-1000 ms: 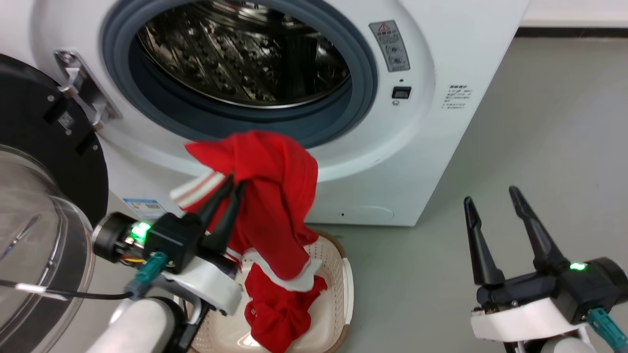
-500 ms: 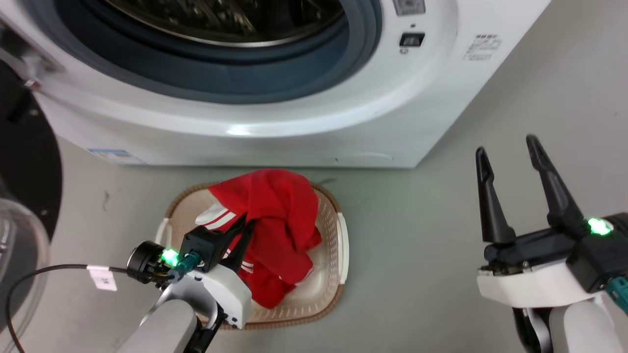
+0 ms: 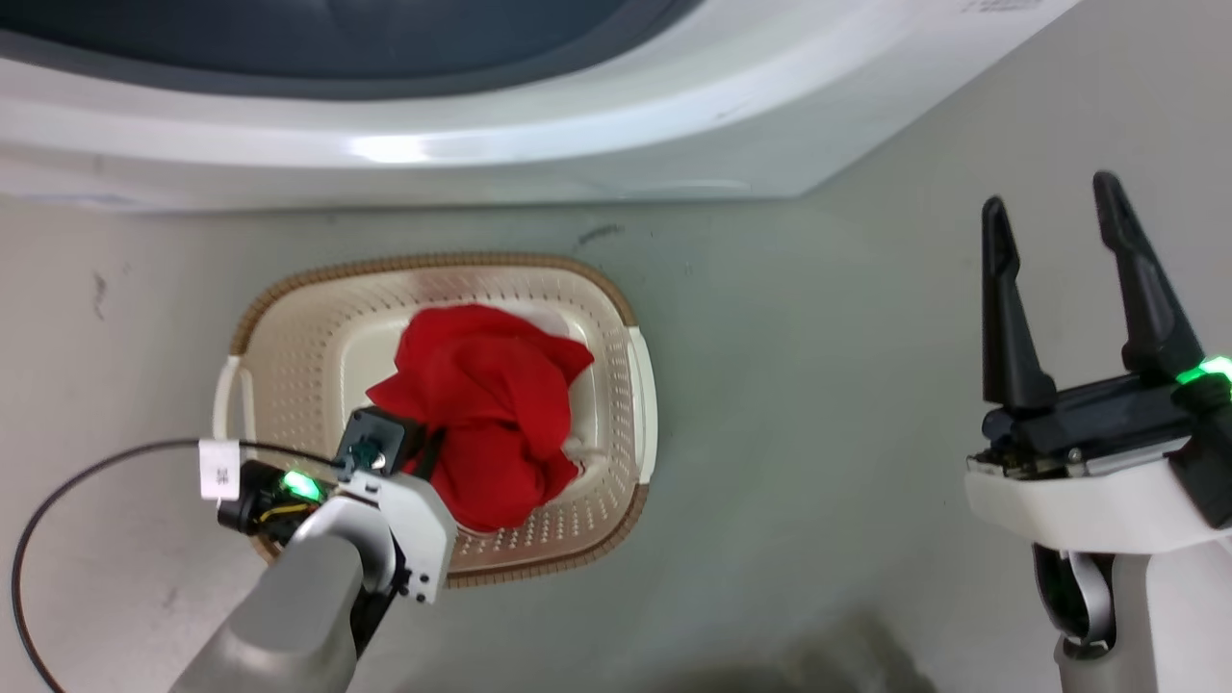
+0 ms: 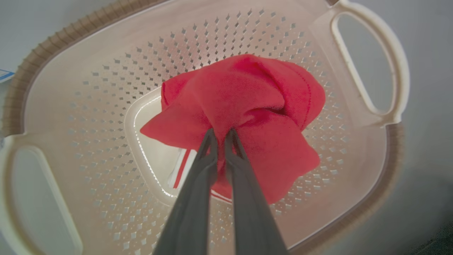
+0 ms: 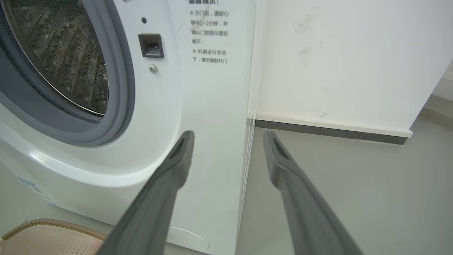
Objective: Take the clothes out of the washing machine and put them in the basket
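Note:
The red clothes (image 3: 481,404) lie bunched in a heap in the cream basket (image 3: 433,262) on the floor below the washing machine (image 3: 481,144). My left gripper (image 3: 435,450) reaches down into the basket from its near side. In the left wrist view this gripper (image 4: 221,132) is shut on a fold of the red clothes (image 4: 247,92), above the basket's perforated wall (image 4: 106,106). A white striped trim peeks out under the heap. My right gripper (image 3: 1051,197) stands open over bare floor to the right, holding nothing. In the right wrist view the right gripper (image 5: 228,136) faces the washing machine's corner (image 5: 212,106).
The steel drum (image 5: 63,53) shows through the grey porthole ring. A black cable (image 3: 58,510) loops above the floor left of the basket. Grey floor (image 3: 818,433) lies between basket and right arm. A white wall with dark skirting (image 5: 332,129) stands beside the machine.
The head camera has tilted down. My left gripper has lowered the hanging red garment from in front of the porthole into the basket, where it now rests bunched. The right gripper stays open.

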Controlling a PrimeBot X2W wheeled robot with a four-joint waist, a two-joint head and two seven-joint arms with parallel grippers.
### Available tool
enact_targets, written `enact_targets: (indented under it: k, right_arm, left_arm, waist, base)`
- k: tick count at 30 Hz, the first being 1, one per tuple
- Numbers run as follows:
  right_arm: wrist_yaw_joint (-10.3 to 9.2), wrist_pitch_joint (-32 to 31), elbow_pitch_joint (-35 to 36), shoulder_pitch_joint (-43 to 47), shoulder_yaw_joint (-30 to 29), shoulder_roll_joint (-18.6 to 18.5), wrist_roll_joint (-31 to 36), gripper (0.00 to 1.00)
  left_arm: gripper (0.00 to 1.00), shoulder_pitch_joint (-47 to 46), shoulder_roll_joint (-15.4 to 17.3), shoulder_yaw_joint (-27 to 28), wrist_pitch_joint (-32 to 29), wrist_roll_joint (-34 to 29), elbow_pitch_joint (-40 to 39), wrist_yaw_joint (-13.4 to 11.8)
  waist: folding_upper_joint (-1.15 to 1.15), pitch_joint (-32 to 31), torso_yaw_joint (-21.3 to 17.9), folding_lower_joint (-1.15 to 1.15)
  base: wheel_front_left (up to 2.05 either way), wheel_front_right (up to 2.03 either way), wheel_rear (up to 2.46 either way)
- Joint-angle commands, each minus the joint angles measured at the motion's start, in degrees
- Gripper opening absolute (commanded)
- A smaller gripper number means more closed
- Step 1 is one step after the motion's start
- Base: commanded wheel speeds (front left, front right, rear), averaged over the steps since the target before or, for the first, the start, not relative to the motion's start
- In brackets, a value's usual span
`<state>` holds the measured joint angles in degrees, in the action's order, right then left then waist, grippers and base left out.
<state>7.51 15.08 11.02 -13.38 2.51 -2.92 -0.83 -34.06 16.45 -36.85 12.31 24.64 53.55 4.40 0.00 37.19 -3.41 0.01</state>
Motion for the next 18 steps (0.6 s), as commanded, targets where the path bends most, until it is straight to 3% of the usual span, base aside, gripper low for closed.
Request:
enact_targets:
  k: [1, 9, 18]
  right_arm:
    - [-0.04, 0.13, 0.65, -2.08, -0.11, 0.08, -0.25, 1.0]
    - [-0.04, 0.13, 1.61, -4.53, -0.57, 0.08, -0.57, 1.0]
    - [-0.04, 0.13, 1.4, -5.28, -0.38, 0.08, -0.57, 1.0]
  left_arm:
    - [0.0, -3.75, -1.34, 0.0, 0.2, 0.07, 5.13, 0.07]
    - [0.0, -10.11, -3.42, -0.5, -0.58, 0.04, 16.64, 0.14]
    - [0.0, -11.67, -3.95, -0.79, -2.64, 0.7, 19.67, -0.77]
  waist:
    - [0.0, 4.67, -0.87, -0.01]
    - [0.0, 10.2, -1.79, -0.01]
    - [0.0, 11.41, -2.01, -0.01]
  base:
    - [0.0, 0.0, 0.0]
    - [0.0, 0.0, 0.0]
    - [0.0, 0.0, 0.0]
